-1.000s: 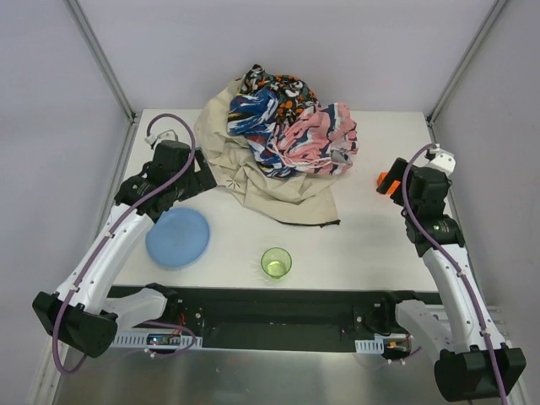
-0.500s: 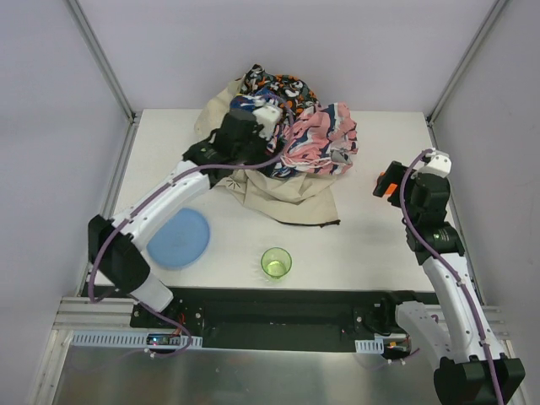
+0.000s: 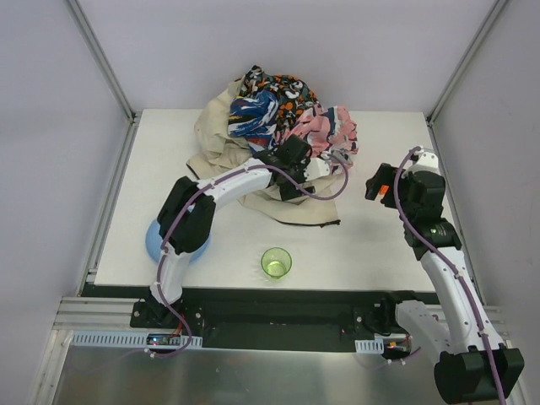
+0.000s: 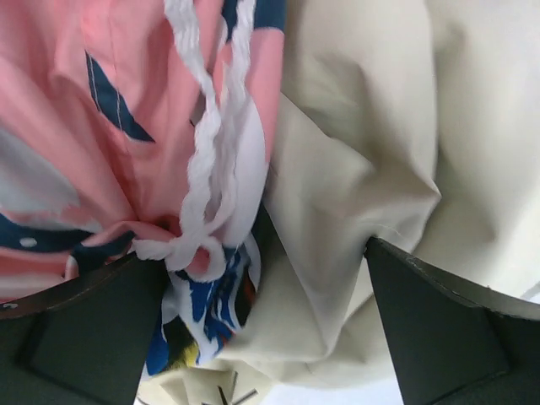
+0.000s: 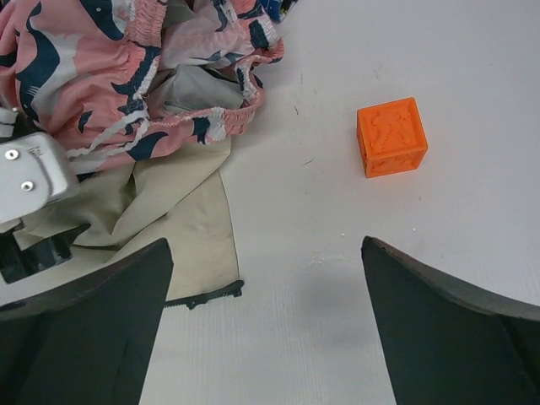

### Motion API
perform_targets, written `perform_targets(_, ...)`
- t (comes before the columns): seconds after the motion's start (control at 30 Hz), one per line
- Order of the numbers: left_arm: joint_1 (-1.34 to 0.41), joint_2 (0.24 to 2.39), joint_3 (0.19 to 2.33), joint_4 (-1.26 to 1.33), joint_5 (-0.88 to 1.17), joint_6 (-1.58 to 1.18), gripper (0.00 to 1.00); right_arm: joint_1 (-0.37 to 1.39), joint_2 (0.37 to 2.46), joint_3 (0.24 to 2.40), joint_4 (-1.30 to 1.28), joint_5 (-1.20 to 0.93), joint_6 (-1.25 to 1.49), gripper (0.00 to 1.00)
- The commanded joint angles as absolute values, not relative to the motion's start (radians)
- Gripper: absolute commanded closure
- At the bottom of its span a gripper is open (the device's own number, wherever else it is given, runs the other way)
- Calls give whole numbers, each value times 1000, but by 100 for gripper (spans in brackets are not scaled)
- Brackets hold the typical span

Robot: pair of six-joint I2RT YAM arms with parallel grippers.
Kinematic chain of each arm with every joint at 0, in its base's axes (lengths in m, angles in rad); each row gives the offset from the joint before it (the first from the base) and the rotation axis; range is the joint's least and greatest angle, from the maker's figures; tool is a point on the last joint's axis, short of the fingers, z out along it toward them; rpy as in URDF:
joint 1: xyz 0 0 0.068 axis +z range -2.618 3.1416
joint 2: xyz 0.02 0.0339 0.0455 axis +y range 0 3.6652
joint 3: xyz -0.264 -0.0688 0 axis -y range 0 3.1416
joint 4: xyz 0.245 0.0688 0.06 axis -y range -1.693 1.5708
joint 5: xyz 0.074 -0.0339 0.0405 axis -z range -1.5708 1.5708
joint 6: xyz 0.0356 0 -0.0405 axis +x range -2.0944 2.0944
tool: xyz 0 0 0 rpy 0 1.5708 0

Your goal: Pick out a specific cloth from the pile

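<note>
table: white, with frame posts at both back corners and grey walls close along the left, right and back edges. The bare stretches are the right third, the left strip and the near strip in front of the sheet's hem.
pile: heaped at the back middle, up against the back edge.
beige sheet: the lowest layer, spread flat toward the near side. Its dark-trimmed hem ends well short of the near edge.
pink-white cloth: on the right flank of the pile, its white drawstring hanging loose.
blue-white cloth: at the upper left of the heap.
black-orange cloth: on top at the back.
the cloth: no teal fabric shows in any view, so where it lies cannot be told.
left gripper: down on the front of the pile with its jaws spread wide and clamping nothing. The pink-white cloth and the beige sheet lie between the fingers.
right gripper: jaws spread wide over bare table right of the pile, holding nothing.
blue dish: on the near left, largely under the left arm's elbow, so its inside cannot be seen.
green cup: upright with its mouth up, alone on the near strip, apart from the hem.
orange block: on bare table right of the pile, apart from the cloth.
</note>
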State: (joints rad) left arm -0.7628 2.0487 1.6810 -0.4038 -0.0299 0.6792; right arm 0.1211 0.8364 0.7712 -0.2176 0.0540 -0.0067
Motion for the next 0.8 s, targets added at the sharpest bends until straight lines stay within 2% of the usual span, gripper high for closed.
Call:
perform_targets(0.0,-773,2144,1795,-373,-93,779,1,117,830,785,-199,23,-37,4)
perform_targets(0.27,-767,2243,1755,-331,-178,778,1,118,825,788,-198,28,-55,4)
perform_targets(0.4,-764,2338,1810,-365,-239,746,1,117,824,788,-196,32,-57,4)
perform_targets(0.57,-764,2394,1859,-385,-207,683,2,118,799,779,-196,61,-67,4)
perform_targets(0.63,-762,2410,1881,-385,-210,670,19,117,787,775,-192,75,-71,4)
perform_targets(0.67,-761,2413,1890,-385,-212,666,37,117,781,773,-190,77,-72,4)
perform_targets(0.7,-758,2416,1897,-387,-225,658,70,118,776,773,-190,80,-77,4)
perform_targets(0.73,-758,2421,1911,-384,-247,643,100,117,773,773,-190,87,-77,4)
perform_targets(0.77,-753,2422,1928,-382,-262,634,100,117,769,772,-190,92,-80,4)
